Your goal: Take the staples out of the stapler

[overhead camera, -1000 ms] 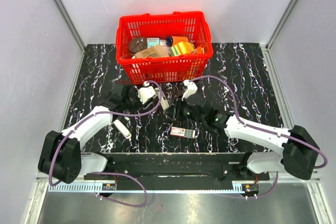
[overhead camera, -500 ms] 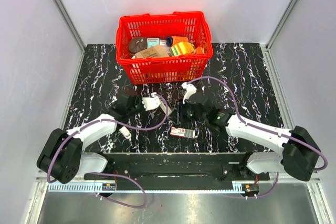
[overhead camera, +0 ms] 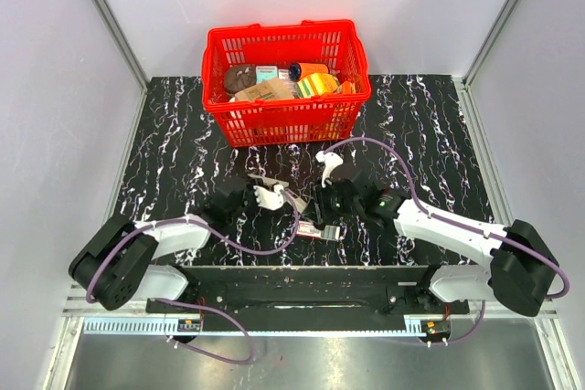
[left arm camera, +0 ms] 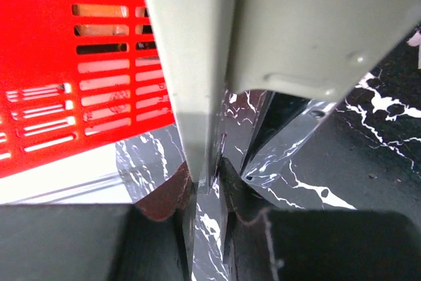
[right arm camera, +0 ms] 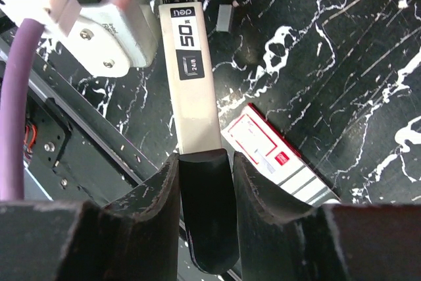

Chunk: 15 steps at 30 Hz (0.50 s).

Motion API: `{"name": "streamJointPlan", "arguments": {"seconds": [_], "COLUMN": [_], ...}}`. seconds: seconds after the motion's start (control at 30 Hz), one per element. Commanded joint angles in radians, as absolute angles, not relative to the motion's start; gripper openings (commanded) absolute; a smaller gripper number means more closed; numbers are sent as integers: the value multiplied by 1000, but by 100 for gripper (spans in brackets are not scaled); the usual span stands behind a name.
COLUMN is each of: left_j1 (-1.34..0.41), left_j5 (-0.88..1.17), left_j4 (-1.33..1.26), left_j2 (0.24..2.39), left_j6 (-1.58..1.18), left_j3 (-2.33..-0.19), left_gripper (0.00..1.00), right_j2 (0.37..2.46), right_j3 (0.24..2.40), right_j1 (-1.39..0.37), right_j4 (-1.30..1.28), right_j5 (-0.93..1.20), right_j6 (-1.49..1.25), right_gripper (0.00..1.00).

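The stapler is a slim pale grey-white bar held above the table between my two arms. In the right wrist view the stapler shows a "50" label, and its black end sits between the fingers of my right gripper, which is shut on it. My left gripper is pinched on the thin lower edge of the stapler, which fills that view. From above, the left gripper meets it from the left and the right gripper from the right.
A red basket full of groceries stands at the back, its wall close behind the left gripper. A small red-black-white box lies on the black marbled table under the stapler, also seen as the box beside my right fingers.
Both arms have carried the stapler toward the near edge and slightly right. The left arm has swung its gripper right and toward the near edge.
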State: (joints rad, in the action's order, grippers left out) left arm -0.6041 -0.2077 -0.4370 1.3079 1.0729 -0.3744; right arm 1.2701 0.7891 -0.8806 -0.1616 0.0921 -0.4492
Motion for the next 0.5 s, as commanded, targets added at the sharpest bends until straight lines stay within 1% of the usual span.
{"name": "streamJointPlan", "arguments": {"seconds": [0.0, 0.13, 0.47], "left_j1": [-660, -686, -762], "left_j5": [-336, -351, -417], "left_j4": [-736, -773, -994], "left_j2": [1336, 1336, 1417], "left_j6": [1242, 1272, 1466], "left_j3": [-345, -336, -275], "left_gripper": [2, 2, 1], "right_j2": [1229, 1219, 1210], "right_j3": [805, 802, 808], "right_j1": [-847, -844, -836], "right_j4": [-80, -83, -106], "right_j5": [29, 37, 38], "right_j6": [-494, -491, -476], "right_gripper": [0, 0, 0]}}
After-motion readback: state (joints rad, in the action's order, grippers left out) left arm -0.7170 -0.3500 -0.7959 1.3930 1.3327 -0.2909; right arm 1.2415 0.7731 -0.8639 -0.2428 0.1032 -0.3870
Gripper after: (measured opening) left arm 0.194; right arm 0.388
